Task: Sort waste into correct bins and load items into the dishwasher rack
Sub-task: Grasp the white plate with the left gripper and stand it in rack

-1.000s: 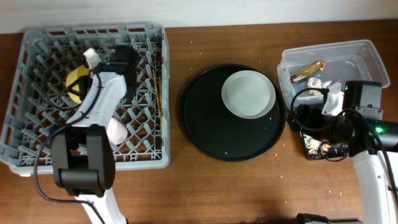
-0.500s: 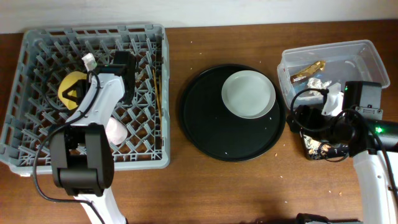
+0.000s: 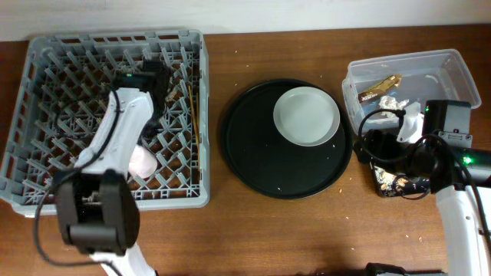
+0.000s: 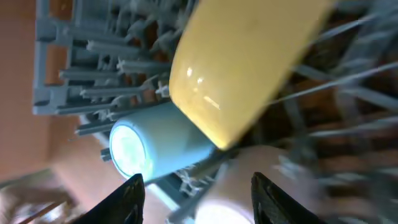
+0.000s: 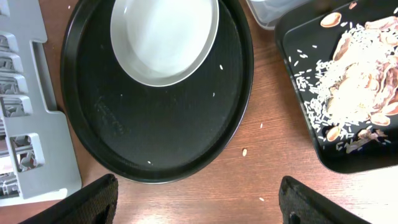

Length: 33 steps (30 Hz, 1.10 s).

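The grey dishwasher rack [image 3: 46, 115] stands at the left. My left gripper [image 3: 146, 80] is over it, open and empty [image 4: 202, 202]. Its wrist view shows the yellow bowl [image 4: 249, 62] on edge among the pegs, the blue cup [image 4: 155, 146] on its side beside it and the blurred pink cup [image 4: 280, 180]. The arm hides the bowl and blue cup from overhead. The pink cup [image 3: 142, 161] and chopsticks [image 3: 196, 115] lie in the rack. The white plate [image 3: 307, 115] sits on the round black tray [image 3: 253, 153]. My right gripper [image 3: 367, 146] is open [image 5: 205, 205] above bare table.
The clear tub [image 3: 449, 69] at the back right holds the golden wrapper [image 3: 381, 87] and the white tissue [image 3: 391, 101]. The shallow black tray [image 5: 298, 74] beside my right gripper holds food scraps [image 5: 354, 93] and rice. Loose grains lie on the table.
My left arm has moved over the rack, and the yellow bowl that showed at its left is now hidden under it from overhead. The right arm has not moved.
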### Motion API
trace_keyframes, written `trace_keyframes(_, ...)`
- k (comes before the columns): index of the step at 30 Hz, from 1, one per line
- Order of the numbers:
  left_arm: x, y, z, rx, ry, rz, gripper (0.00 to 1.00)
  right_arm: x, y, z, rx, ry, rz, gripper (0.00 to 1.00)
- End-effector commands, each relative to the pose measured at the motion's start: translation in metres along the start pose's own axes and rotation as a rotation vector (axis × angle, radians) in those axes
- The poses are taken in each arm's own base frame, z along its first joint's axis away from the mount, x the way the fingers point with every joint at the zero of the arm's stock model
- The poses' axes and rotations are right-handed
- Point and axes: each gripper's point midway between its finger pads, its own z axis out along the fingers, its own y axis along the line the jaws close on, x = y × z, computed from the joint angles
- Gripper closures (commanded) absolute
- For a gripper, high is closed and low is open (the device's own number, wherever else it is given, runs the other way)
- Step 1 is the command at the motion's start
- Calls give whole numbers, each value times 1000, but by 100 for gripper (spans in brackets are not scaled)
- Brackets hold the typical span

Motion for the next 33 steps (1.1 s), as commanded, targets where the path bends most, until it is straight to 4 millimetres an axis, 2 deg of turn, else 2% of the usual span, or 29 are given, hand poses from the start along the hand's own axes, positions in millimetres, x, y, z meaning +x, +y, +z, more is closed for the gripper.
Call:
trace_keyframes(1,-15,-32,-84,392,-108,-16,45,-3,-1,-3,10,-13,-10,16)
trace_keyframes(3,-23,-96,-138,692,-233,158,45,-3,-1,-3,10,-14,-10,17)
trace_keyframes(4,-23,-123,-155,777,-292,257,45,-3,-1,-3,10,-13,-10,17)
trace_keyframes(5,-20,-165,-177,879,-381,404,45,-3,-1,-3,9,-14,-10,17)
trace_keyframes(6,-15,-194,-184,916,-410,465,45,-3,-1,-3,9,-14,-10,17)
trace_keyframes(7,-10,-219,-184,931,-417,497,45,-3,-1,-3,10,-14,-10,17)
trace_keyframes(8,3,-255,-177,945,-392,528,45,-3,-1,-3,9,-14,-10,16)
trace_keyframes(9,17,-279,-166,951,-313,484,45,-3,-1,-3,10,-14,-10,16)
trace_keyframes(12,54,-336,-136,961,-167,437,45,-3,-1,-3,10,-13,-10,16)
trace_keyframes(15,74,-363,-124,969,-137,471,46,-3,-1,-3,10,-13,-10,16)
trace_keyframes(17,82,-374,-122,976,-133,477,45,-2,-1,-3,10,-12,-9,16)
trace_keyframes(18,84,-377,-125,983,-141,482,46,-3,-1,-3,10,-13,-9,16)
trace_keyframes(19,86,-378,-127,982,-141,488,51,-2,-1,-3,10,-12,-10,16)
trace_keyframes(20,89,-374,-126,968,-110,478,56,-2,-1,-3,11,-9,-9,16)
trace_keyframes(21,90,-369,-126,954,-91,479,58,-1,-2,-3,11,-6,-8,16)
trace_keyframes(22,86,-363,-129,942,-79,478,58,-1,-2,-3,11,-6,-8,16)
trace_keyframes(25,67,-352,-163,966,-101,468,58,-1,-2,-3,11,-6,-8,16)
trace_keyframes(27,65,-359,-180,1008,-137,480,57,-1,-2,-3,12,-6,-8,16)
trace_keyframes(29,74,-367,-168,981,-122,496,57,-1,-2,-3,11,-6,-8,16)
trace_keyframes(31,89,-380,-143,942,-69,522,58,-1,-2,-3,12,-6,-8,16)
trace_keyframes(32,97,-386,-124,914,-29,534,61,-1,-2,-3,11,-6,-8,16)
trace_keyframes(33,102,-390,-115,903,-8,540,65,-1,-2,-3,11,-5,-7,16)
